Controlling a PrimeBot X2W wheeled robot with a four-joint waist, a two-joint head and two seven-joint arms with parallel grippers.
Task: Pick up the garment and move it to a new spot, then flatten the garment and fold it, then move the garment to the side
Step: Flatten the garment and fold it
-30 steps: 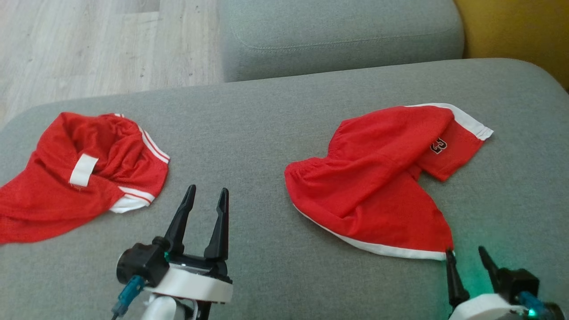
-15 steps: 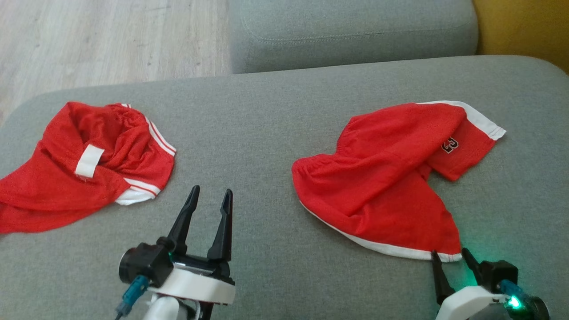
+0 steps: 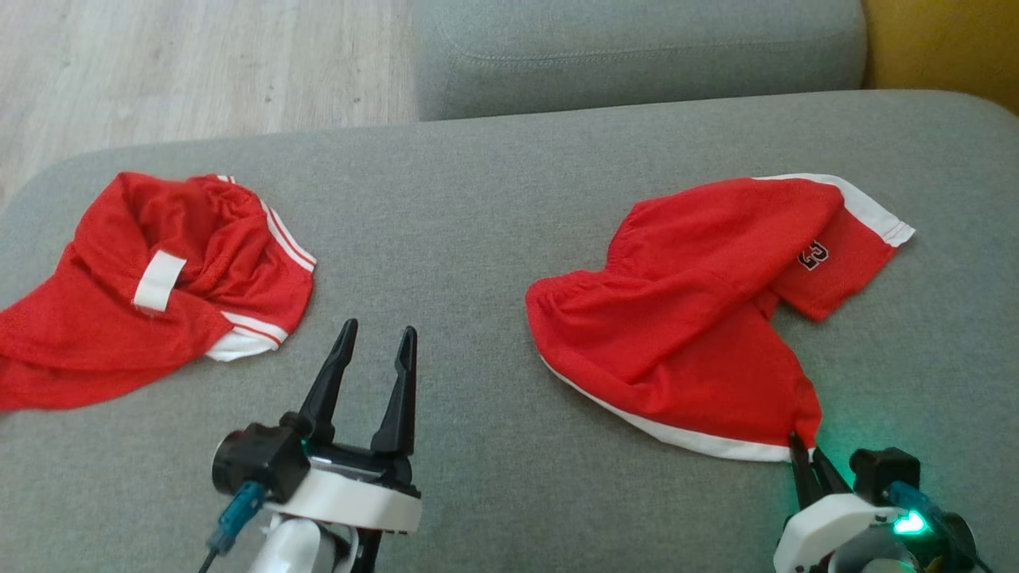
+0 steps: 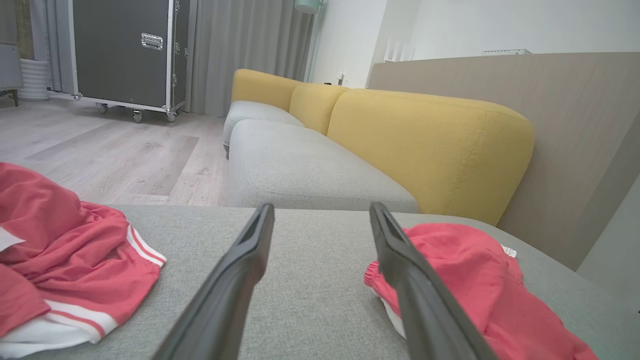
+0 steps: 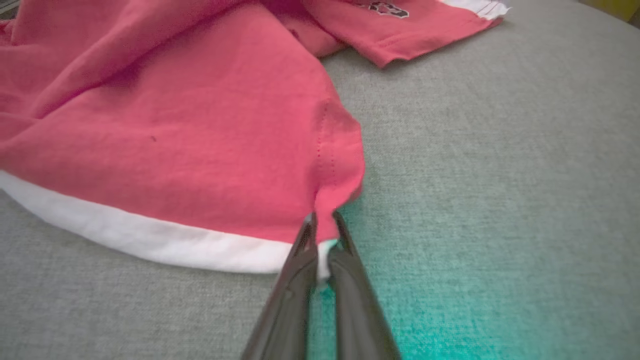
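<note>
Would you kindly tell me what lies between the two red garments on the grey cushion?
In the head view, the open left gripper stands there over bare cushion.

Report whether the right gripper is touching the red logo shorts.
Touching. The right wrist view shows the right gripper closed on a hem corner of the red logo shorts.

Your right pincer (image 3: 798, 447) at 5 o'clock is clamped on a corner of the garment (image 3: 692, 318). Your left pincer (image 3: 377, 330) at 7 o'clock gapes above the sofa (image 3: 493, 199); a second garment (image 3: 159, 294) lies at 9.
</note>
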